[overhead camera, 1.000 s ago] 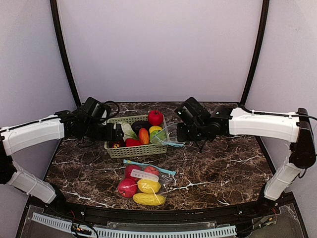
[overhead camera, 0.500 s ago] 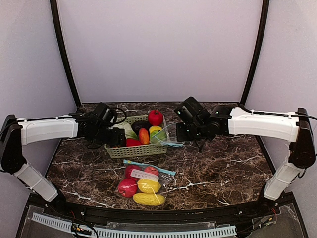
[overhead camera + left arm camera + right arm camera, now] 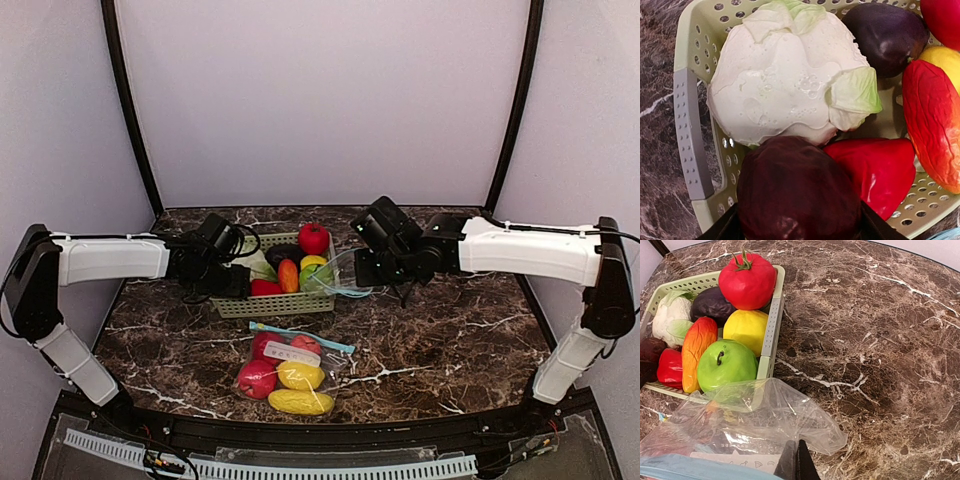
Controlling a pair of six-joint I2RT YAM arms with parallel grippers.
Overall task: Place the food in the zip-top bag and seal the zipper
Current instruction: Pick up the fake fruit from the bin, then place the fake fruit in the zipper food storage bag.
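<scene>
Hazards: the glossy, rounded dark red toy fruit [image 3: 795,190] may squirt from the left pincer [image 3: 797,229] under squeeze. The cabbage [image 3: 785,85] and red pepper [image 3: 880,172], crowding it just beyond the fingertips, may snag. Position: the fruit sits between the 2 spread fingers, at the basket [image 3: 690,150] end; contact cannot be told. The right pincer [image 3: 796,460], pressed together, pinches the zip-top bag [image 3: 765,415] edge.

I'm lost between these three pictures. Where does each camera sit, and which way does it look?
Top: high behind the arms, looking down at the table; both arms show.
Left wrist: straight down into the basket; its fingers at the bottom edge.
Right wrist: slanting over the bag toward the basket; its fingertips show.
Both wrists share the cabbage.
</scene>
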